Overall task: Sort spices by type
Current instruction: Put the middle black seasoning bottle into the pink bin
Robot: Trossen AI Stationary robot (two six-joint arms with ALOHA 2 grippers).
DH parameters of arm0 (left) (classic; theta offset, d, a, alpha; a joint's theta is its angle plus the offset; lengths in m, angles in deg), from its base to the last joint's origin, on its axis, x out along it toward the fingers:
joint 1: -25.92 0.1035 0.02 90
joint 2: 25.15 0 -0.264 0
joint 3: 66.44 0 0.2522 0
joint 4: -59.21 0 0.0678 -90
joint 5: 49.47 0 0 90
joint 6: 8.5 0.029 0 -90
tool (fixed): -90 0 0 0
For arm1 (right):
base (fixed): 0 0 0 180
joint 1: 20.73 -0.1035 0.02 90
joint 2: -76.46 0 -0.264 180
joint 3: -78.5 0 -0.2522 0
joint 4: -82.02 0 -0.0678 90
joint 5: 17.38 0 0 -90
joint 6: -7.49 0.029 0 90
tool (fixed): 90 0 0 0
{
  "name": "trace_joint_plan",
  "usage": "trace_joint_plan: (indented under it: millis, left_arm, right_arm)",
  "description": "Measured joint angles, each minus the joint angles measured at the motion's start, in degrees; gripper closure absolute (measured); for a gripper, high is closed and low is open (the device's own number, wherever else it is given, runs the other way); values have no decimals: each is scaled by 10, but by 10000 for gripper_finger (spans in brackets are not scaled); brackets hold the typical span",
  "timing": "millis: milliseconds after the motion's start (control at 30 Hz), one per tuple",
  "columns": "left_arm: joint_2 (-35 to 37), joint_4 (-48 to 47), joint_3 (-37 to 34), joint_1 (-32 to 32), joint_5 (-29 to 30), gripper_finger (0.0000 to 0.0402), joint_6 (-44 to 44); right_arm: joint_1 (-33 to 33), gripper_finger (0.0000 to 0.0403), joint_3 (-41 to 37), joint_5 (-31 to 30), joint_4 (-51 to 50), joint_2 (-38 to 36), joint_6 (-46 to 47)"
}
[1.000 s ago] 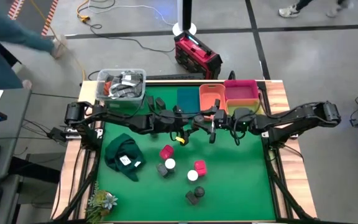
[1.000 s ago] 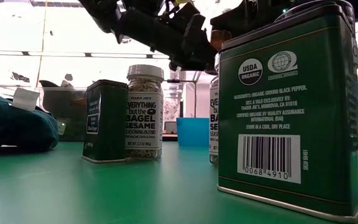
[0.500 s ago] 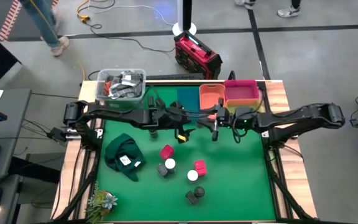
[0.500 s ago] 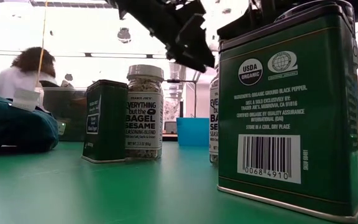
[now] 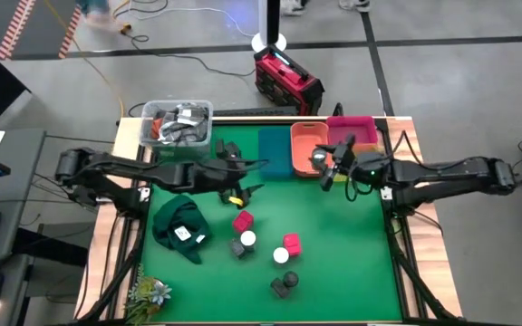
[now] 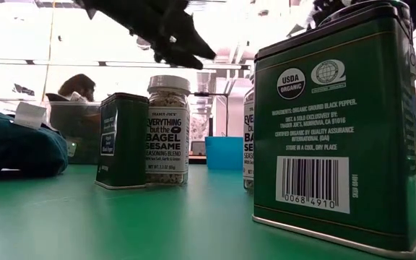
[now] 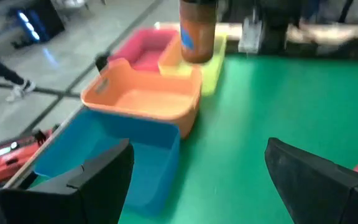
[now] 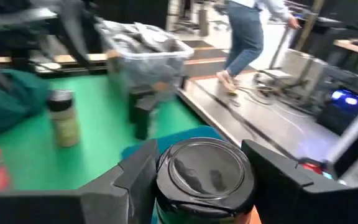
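Risk, judged: brown round black-lidded spice jar (image 8: 205, 171), clamped in the right gripper (image 5: 323, 164) above the orange plastic bin (image 5: 307, 138), might slip and miss it; left gripper (image 5: 240, 184), fingers apart and empty, hovered near the blue bin (image 7: 110, 152).

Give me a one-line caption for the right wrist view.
Right gripper shut on a dark-lidded jar, carried above the green table with the clear tub beyond.

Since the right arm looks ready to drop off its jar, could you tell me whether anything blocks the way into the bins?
Nothing visible does: the right pincer holds the dark-lidded jar right at the orange bin, which looks empty.
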Motion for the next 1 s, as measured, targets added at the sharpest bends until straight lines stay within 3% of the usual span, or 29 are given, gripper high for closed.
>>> trace_joint_plan:
  millis: [233, 467, 1000]
  left_arm:
    - [75, 107, -70, -17, 17, 54, 6]
    - [87, 153, -100, -23, 31, 54, 20]
    - [88, 154, -100, -20, 38, 54, 35]
  right_arm:
    - [138, 172, -30, -32, 63, 6, -3]
    - [265, 171, -41, -28, 135, 36, -3]
    - [379, 171, -41, -23, 281, 232, 43]
